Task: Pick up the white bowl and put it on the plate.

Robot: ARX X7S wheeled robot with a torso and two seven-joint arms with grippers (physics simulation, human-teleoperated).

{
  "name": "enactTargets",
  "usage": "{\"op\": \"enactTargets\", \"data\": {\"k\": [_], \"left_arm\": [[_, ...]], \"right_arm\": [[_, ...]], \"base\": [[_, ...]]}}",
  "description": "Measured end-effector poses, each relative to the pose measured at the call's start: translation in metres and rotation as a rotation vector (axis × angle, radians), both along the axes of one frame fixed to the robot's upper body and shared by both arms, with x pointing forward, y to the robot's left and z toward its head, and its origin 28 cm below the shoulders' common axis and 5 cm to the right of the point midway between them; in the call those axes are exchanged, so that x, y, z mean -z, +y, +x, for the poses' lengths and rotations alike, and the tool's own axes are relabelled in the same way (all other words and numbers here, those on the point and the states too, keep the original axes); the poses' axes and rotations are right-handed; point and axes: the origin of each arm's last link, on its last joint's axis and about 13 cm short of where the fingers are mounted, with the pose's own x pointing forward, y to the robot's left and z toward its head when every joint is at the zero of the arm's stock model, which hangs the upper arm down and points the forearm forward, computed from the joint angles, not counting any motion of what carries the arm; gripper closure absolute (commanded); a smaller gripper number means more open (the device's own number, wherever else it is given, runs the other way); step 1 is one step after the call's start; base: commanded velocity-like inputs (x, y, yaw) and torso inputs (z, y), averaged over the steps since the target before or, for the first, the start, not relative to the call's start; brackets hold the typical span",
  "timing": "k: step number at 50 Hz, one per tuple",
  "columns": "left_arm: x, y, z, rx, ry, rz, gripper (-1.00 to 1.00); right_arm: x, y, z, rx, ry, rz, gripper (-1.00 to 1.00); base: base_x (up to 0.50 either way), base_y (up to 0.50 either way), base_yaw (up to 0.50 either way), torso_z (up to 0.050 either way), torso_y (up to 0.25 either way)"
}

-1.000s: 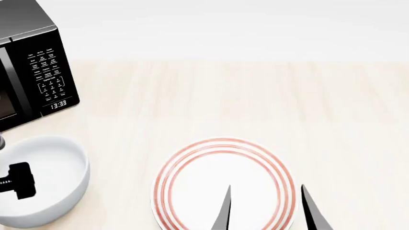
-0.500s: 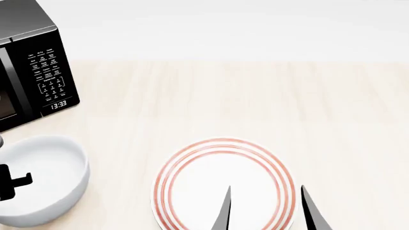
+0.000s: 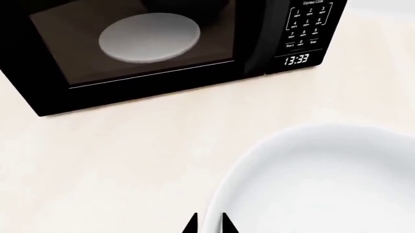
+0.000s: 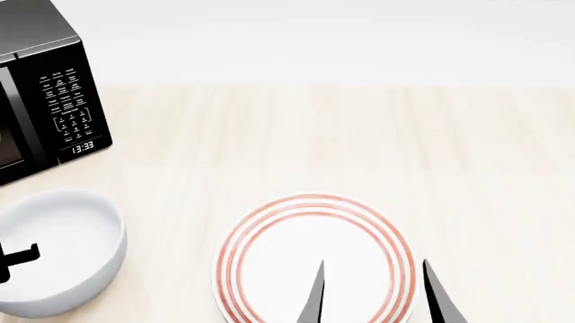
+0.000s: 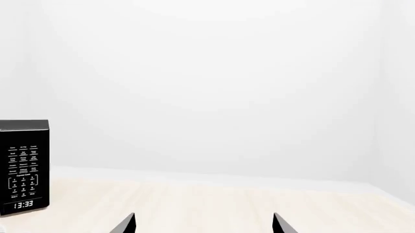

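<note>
Pale wood makes up the bench, and a plain white wall stands behind it. One landmark helps here: the black microwave at the far left corner of the bench.

The white bowl sits on the bench just in front of the microwave, toward the robot. The plate with red rings lies on the bench off to the right of the microwave, well apart from the bowl and nearer the robot. Nothing is on the plate yet.

The left tool is right at the bowl's rim, on the left side. Its two black tips stand close together with the thick rim between them. I think it is pinching the rim, but only the tips show, so I cannot tell for sure.

The right tool hangs over the near edge of the plate with its tips spread wide and nothing in it.

The left arm is much nearer the bowl. The bowl has to go up and then to the right, away from the microwave, to reach the plate.
</note>
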Motion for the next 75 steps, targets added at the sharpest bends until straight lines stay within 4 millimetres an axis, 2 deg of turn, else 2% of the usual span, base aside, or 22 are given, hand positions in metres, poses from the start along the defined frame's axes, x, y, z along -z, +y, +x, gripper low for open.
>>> {"op": "enactTargets", "data": {"k": [9, 33, 50, 75], "left_arm": [[-0.003, -0.001, -0.004, -0.03, -0.021, -0.03, 1.0], [-0.038, -0.009, -0.011, -0.051, -0.113, -0.136, 1.0], [-0.064, -0.024, -0.01, -0.018, -0.176, -0.212, 1.0], [-0.078, -0.062, 0.004, 0.107, -0.176, -0.225, 1.0]], "right_arm": [[0.0, 0.0, 0.0, -0.001, 0.0, -0.001, -1.0], [0.0, 0.001, 0.0, -0.002, 0.0, -0.003, -1.0], [-0.001, 0.001, 0.0, -0.002, -0.002, -0.001, -1.0], [-0.002, 0.0, 0.0, 0.004, -0.006, -0.002, -1.0]], "base": [[0.0, 0.0, 0.0, 0.0, 0.0], [0.0, 0.0, 0.0, 0.0, 0.0], [0.0, 0.0, 0.0, 0.0, 0.0], [0.0, 0.0, 0.0, 0.0, 0.0]]}}
